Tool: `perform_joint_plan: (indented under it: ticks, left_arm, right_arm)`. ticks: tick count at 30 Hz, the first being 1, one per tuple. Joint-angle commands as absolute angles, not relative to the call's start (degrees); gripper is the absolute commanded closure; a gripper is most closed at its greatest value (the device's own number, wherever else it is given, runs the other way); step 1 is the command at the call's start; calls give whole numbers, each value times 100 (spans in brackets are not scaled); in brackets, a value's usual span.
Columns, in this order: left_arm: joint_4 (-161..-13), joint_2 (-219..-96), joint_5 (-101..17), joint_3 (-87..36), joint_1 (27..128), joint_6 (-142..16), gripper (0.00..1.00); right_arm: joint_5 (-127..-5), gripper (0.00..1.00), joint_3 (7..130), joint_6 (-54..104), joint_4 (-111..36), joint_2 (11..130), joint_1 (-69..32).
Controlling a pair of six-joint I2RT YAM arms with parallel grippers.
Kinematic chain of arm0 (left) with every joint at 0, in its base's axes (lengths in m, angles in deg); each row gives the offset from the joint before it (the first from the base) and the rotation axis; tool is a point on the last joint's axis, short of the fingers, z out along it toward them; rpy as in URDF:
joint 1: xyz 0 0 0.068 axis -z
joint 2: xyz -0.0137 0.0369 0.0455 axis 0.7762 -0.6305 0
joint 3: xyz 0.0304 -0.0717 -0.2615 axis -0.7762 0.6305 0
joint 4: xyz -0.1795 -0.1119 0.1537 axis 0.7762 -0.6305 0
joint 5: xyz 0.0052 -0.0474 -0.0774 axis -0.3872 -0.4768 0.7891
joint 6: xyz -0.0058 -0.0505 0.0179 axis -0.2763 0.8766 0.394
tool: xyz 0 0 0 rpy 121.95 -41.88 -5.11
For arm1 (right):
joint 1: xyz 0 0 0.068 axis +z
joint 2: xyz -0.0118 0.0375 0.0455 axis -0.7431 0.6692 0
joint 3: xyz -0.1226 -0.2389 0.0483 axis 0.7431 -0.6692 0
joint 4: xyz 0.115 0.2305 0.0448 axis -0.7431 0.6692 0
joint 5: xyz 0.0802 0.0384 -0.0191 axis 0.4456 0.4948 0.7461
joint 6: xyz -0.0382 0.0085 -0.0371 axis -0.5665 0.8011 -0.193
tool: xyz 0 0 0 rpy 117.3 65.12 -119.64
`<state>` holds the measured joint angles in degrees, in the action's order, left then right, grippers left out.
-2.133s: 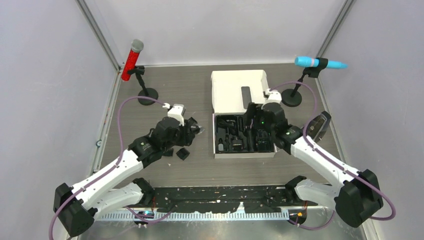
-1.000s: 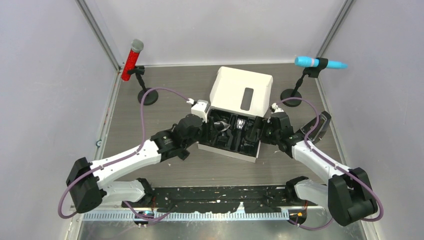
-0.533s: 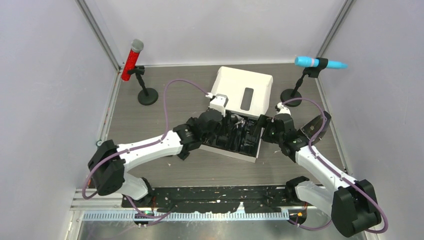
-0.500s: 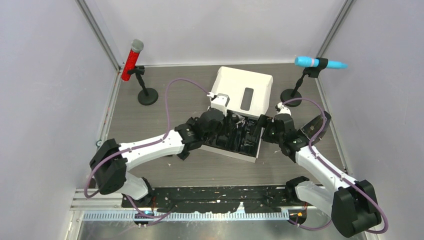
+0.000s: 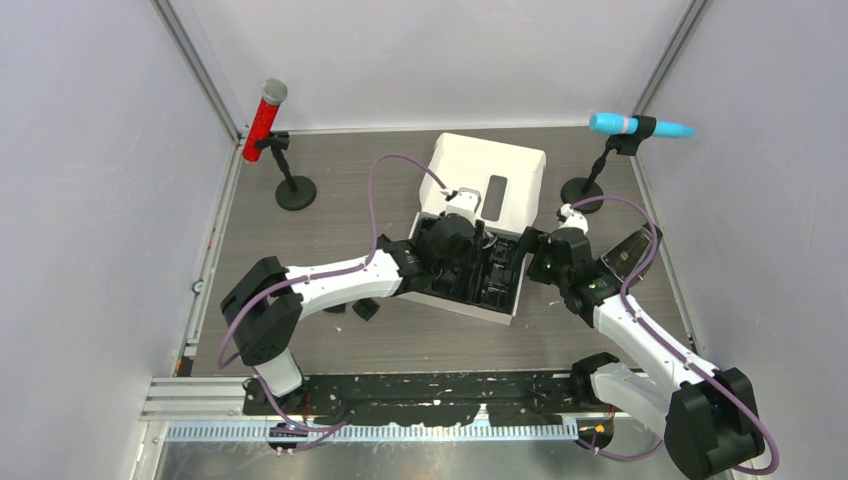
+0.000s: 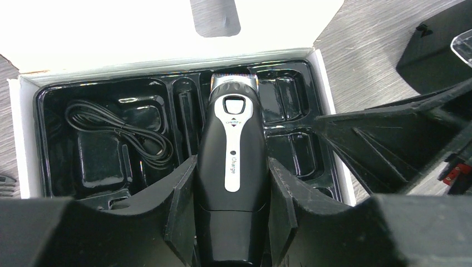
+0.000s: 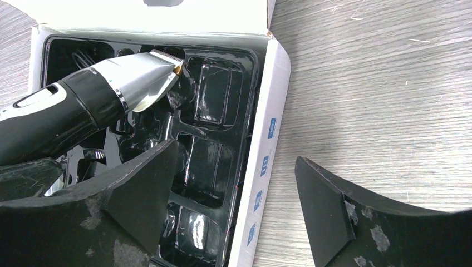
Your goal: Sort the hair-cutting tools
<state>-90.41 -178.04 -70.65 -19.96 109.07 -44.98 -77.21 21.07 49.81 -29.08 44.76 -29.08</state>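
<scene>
My left gripper (image 6: 231, 222) is shut on the black-and-silver hair clipper (image 6: 231, 161), holding it by its body with the blade end pointing at the lid. It hangs over the middle of the black moulded tray (image 6: 100, 167) in the white box (image 5: 487, 180). In the right wrist view the clipper (image 7: 83, 105) is tilted above the tray. My right gripper (image 7: 236, 167) is open and straddles the box's right wall (image 7: 267, 144), one finger inside the tray and one over the table. Two small black comb attachments (image 5: 366, 308) lie on the table left of the box.
A coiled black cable (image 6: 128, 130) lies in the tray's left compartment. A black object with a clear part (image 5: 632, 252) sits by the right wall. A red microphone (image 5: 266, 120) stands at the back left and a blue one (image 5: 630, 125) at the back right.
My left gripper has carried the clipper right, from the box's left edge to over the middle of the tray. Earlier the box turned askew. The right gripper has come down from over the tray to the box's right wall.
</scene>
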Motion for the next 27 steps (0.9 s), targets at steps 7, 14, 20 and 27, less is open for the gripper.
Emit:
perform_joint_plan:
  ticks: [7, 14, 20, 27]
  left_arm:
    - [-8900, -18025, -7825, -2586, 11134, -4941, 100]
    - [-9064, -18264, -7889, -2717, 11173, -4906, 100]
    - [-9243, -18240, -8070, -2693, 11224, -4801, 100]
    - [-9288, -18047, -8330, -2610, 11295, -4772, 100]
  right_arm:
    - [-7888, 13, 2182, 4931, -2941, 4427, -2892]
    - [-7842, 13, 2169, 4933, -2950, 4409, -2892]
    - [-7858, 13, 2143, 4930, -2950, 4352, -2892]
    - [-7854, 13, 2139, 4942, -2959, 4377, -2892]
